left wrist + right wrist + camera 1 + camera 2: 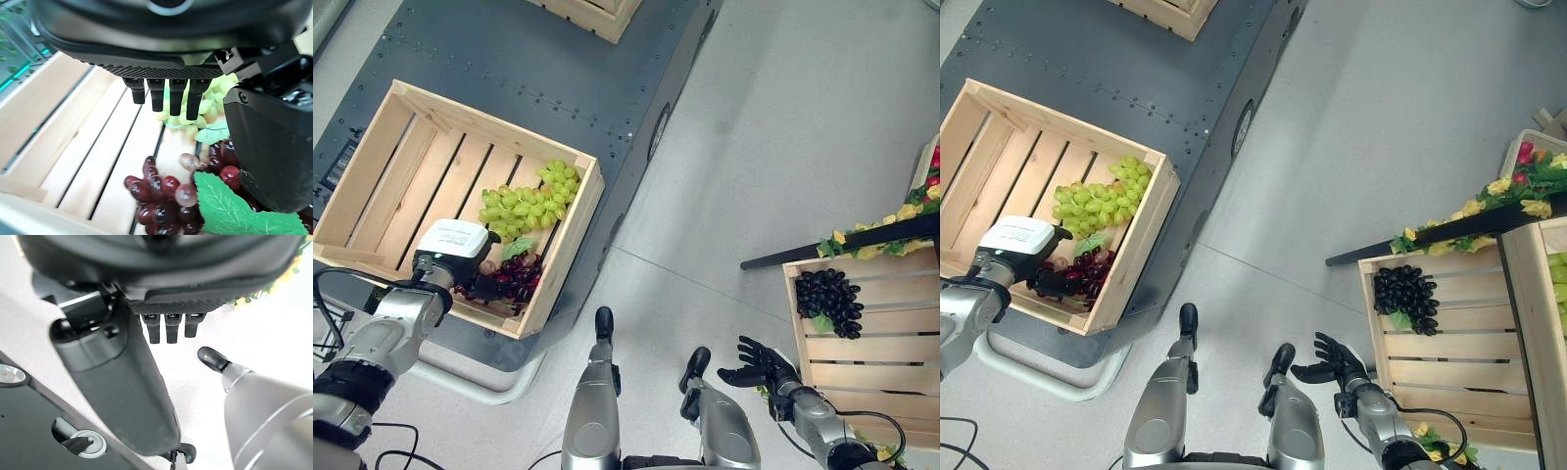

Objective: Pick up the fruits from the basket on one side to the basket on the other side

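Left hand (pixel 487 277) lowered into slatted pale wooden crate (pixel 372 157), fingers straight over dark red grape bunch (pixel 514 279), nothing gripped; green grape bunch (pixel 530 203) just beyond. Right hand (pixel 756 364) relaxed, empty, well apart.

Left crate (pixel 372 162): pale unfinished wood slats, matt, visible grain. Right crate (pixel 876 343): same raw wood. Red grapes (pixel 164 196): glossy, smooth skins, plastic-looking; leaf (pixel 234 208) matt. Green grapes (pixel 530 201): satin sheen. Black grapes (pixel 829 299): dark, slightly glossy. Platform (pixel 558 69): dark matt metal, riveted. Floor (pixel 754 147): smooth grey, low sheen. Left hand (pixel 491 284): matt black plastic.
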{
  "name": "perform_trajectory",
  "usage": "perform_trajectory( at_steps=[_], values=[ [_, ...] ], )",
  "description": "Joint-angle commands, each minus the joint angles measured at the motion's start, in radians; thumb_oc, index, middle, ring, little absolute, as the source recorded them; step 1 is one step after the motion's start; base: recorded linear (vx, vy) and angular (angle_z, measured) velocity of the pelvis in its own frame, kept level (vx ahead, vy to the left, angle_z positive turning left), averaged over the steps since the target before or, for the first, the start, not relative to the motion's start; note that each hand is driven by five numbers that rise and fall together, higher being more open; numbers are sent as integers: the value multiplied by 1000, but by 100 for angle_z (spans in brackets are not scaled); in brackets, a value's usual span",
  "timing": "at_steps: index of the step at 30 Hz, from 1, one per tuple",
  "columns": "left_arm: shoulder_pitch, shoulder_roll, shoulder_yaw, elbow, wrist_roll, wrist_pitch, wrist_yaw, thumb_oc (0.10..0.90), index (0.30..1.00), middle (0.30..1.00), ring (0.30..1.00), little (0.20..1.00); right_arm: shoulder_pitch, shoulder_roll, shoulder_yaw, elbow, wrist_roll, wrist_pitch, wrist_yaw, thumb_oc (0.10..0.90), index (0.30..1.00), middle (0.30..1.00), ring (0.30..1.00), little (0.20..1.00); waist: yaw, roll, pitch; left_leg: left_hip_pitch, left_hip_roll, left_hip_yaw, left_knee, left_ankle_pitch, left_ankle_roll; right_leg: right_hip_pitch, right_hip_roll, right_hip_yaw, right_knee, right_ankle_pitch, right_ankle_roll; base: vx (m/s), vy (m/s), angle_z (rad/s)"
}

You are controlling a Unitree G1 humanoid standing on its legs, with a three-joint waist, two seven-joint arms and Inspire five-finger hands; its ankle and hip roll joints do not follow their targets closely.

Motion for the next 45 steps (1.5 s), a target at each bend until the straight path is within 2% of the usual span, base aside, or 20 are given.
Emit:
perform_trajectory(
  at_steps=[1, 3, 8, 11, 16, 20, 25, 27, 30, 36, 45],
  values=[
    [-25, 104, 139, -13, -13, 41, 14, 800, 900, 900, 900, 900, 60, -44, -44, -18, 32, -42, 3, 800, 900, 900, 900, 900, 10, 19, -1, -52, -21, 58, 169, -145, -38, -77, -5, -15, 105, -18, -64, 0, 0, 0],
    [-6, 130, 177, -49, -18, 11, -35, 800, 900, 900, 900, 900, 65, -46, -55, -16, 34, -48, 10, 800, 900, 900, 900, 900, 17, 23, 2, -50, -26, 53, 162, -145, -35, -78, -7, -22, 104, -16, -62, 18, -33, 5],
    [-12, 188, 187, -100, 19, -29, -183, 800, 900, 900, 900, 900, 62, -53, -63, -27, 43, -45, 8, 800, 900, 900, 900, 900, 18, 29, 7, -48, -34, 50, 156, -147, -31, -87, -11, -29, 104, -8, -54, 0, -11, 6],
    [-35, 221, 170, -136, 0, -18, -248, 800, 900, 900, 900, 900, 60, -59, -64, -27, 52, -42, 10, 800, 900, 900, 900, 900, 16, 32, 10, -51, -36, 48, 160, -150, -30, -91, -14, -28, 109, -6, -51, 2, -14, 10],
    [-121, 254, 95, -143, -4, -34, -292, 800, 900, 900, 900, 900, 45, -60, -56, -13, 58, -48, 25, 800, 900, 900, 900, 900, 9, 24, 12, -52, -34, 52, 160, -152, -27, -99, -13, -28, 111, 1, -46, 3, -14, 7],
    [-207, 256, 9, -108, -15, -25, -255, 800, 900, 900, 900, 900, 31, -56, -45, 5, 63, -61, 33, 800, 900, 900, 900, 900, 2, 15, 13, -54, -31, 57, 165, -157, -25, -106, -10, -26, 117, 2, -45, 0, 0, 0],
    [-307, 225, -93, -45, -24, -9, -143, 800, 900, 900, 900, 900, 22, -45, -28, 16, 64, -68, 33, 800, 900, 900, 900, 900, -6, -3, 13, -55, -24, 62, 171, -160, -23, -114, -5, -18, 121, 8, -43, 0, 0, 0],
    [-326, 185, -126, 14, -18, -4, -98, 800, 900, 900, 900, 900, 12, -37, -20, 18, 62, -65, 31, 800, 900, 900, 900, 900, -11, -12, 13, -52, -21, 67, 167, -158, -21, -116, -1, -13, 116, 14, -41, 0, 0, 0],
    [-333, 146, -148, 63, -6, -25, -90, 800, 900, 900, 900, 900, 1, -34, -13, 19, 57, -60, 29, 800, 900, 900, 900, 900, -15, -16, 15, -53, -20, 70, 168, -157, -21, -123, 1, -8, 120, 16, -42, -10, 15, -4],
    [-313, 34, -172, 148, 17, -8, -108, 800, 900, 900, 900, 900, -20, -29, 1, 13, 36, -46, 16, 800, 900, 900, 900, 900, -29, -20, 21, -52, -20, 78, 165, -154, -19, -135, 2, 4, 128, 13, -45, -17, 38, -3],
    [-296, -32, -174, 197, -37, 21, -115, 800, 900, 900, 900, 900, -33, -32, 7, 2, 23, -29, 2, 800, 900, 900, 900, 900, -33, -18, 23, -47, -20, 83, 159, -151, -19, -141, -3, 4, 137, 7, -48, -2, 4, 0]
  ],
)
